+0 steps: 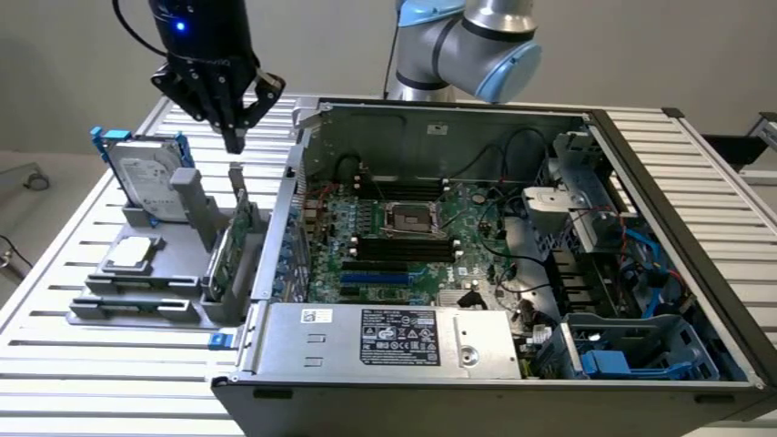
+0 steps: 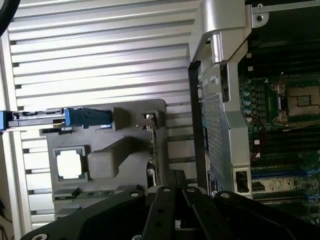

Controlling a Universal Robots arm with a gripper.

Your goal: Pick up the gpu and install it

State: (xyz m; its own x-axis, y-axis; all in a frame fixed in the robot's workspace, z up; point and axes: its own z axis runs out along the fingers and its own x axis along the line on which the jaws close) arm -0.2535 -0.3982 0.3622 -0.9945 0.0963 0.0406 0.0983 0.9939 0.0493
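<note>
Standing on edge in a slot of the grey fixture (image 1: 127,308), the gpu (image 1: 231,246) waits just outside the open computer case (image 1: 449,107), on the exterior view's left. It has not been lifted. The gripper (image 1: 233,138) hangs directly above the card's upper end, close but apart from it, with its fingers pressed together and nothing between them. Inside the case, the motherboard's blue expansion slots (image 1: 377,273) sit empty. Judging from this, both the pickup and the installation remain undone.
</note>
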